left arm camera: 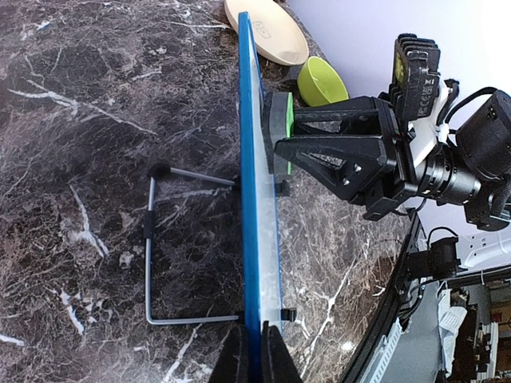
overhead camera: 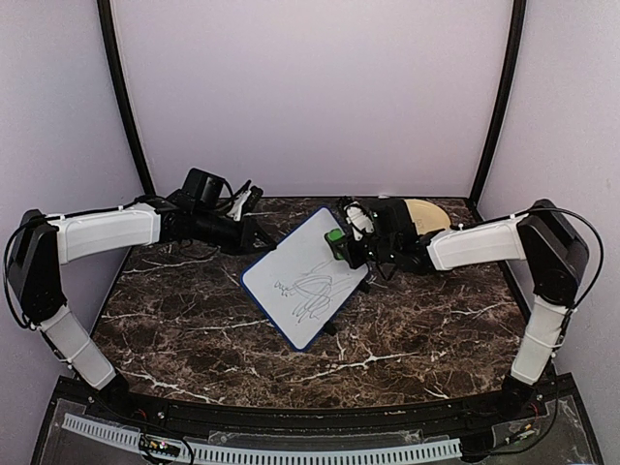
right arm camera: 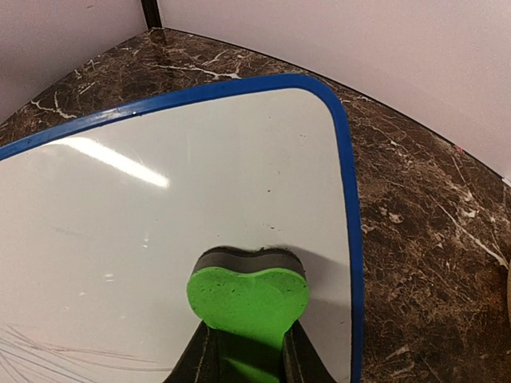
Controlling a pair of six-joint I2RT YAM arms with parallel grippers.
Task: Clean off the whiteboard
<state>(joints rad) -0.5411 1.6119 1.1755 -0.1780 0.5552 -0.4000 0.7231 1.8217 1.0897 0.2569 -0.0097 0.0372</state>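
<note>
The whiteboard (overhead camera: 291, 266) stands tilted on the marble table, with dark scribbles (overhead camera: 312, 284) across its lower half. My left gripper (overhead camera: 256, 238) is shut on its blue rim; the left wrist view shows the whiteboard (left arm camera: 257, 199) edge-on, running up from between the fingers of the left gripper (left arm camera: 253, 331). My right gripper (overhead camera: 345, 244) is shut on a green eraser (overhead camera: 334, 237). In the right wrist view the eraser (right arm camera: 247, 291), held by the right gripper (right arm camera: 247, 339), presses its dark felt side on the whiteboard (right arm camera: 160, 215) near the rounded corner. That patch is white, with scribbles (right arm camera: 32, 351) at lower left.
A bent wire stand (left arm camera: 152, 239) props the board from behind. A tan plate (overhead camera: 426, 213) lies at the back right behind the right arm, with a lime-green bowl (left arm camera: 319, 80) beside it. Purple walls close in the table (overhead camera: 194, 329) on three sides.
</note>
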